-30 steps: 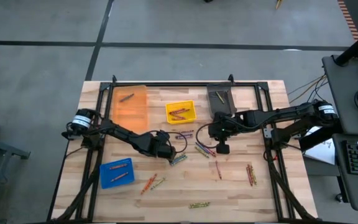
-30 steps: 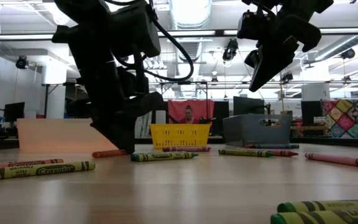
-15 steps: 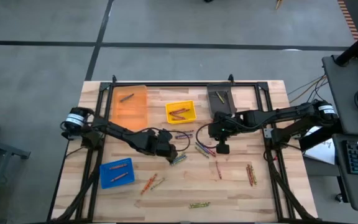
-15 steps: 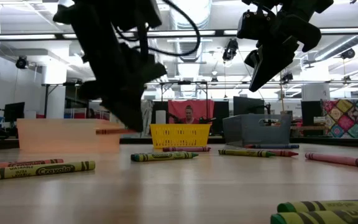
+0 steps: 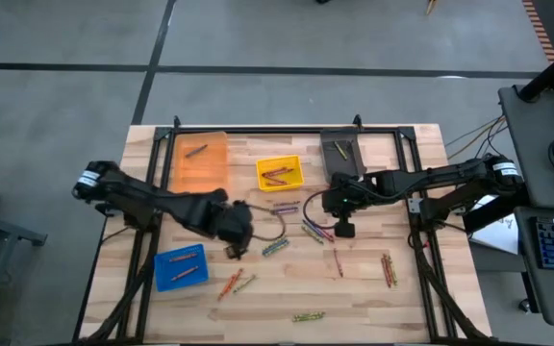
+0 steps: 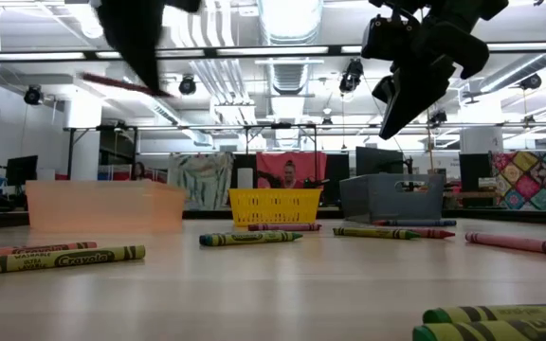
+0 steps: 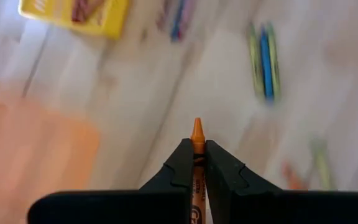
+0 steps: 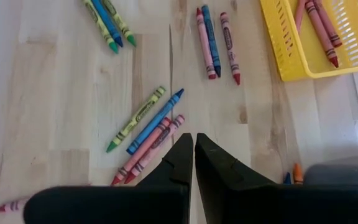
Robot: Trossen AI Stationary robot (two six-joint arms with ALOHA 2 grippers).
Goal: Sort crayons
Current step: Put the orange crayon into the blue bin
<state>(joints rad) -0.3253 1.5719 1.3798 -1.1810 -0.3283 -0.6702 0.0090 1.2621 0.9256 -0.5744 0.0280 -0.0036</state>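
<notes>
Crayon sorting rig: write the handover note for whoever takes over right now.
Left gripper: shut on an orange crayon, lifted near the orange bin.
Right gripper: shut, empty, raised over loose crayons mid-table.
Done: a few crayons lie in the orange bin, yellow bin, grey bin and blue bin.
Left: drop the orange crayon, then clear the loose crayons scattered on the table.

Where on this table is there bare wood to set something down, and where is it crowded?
Bare: the wooden table's front right corner, below the red crayon cluster; also front left, below the blue plastic bin. Crowded: the middle, around the loose crayons near the yellow plastic basket.
</notes>
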